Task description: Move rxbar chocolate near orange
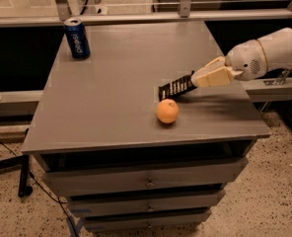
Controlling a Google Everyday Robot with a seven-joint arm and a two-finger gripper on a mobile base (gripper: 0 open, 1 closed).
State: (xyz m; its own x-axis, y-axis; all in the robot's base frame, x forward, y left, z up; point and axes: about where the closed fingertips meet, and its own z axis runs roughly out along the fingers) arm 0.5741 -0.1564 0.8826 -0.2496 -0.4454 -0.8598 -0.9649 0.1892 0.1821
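The rxbar chocolate (177,88) is a thin black wrapper with white lettering, tilted with its left end low, at or just above the tabletop. My gripper (199,79) comes in from the right on a white arm and is shut on the bar's right end. The orange (167,111) sits on the grey table just below and slightly left of the bar's low end, a small gap apart.
A blue soda can (77,38) stands upright at the table's far left corner. The grey table (106,98) is a drawer cabinet with several drawers below. A rail and glass panel run behind it. Speckled floor surrounds it.
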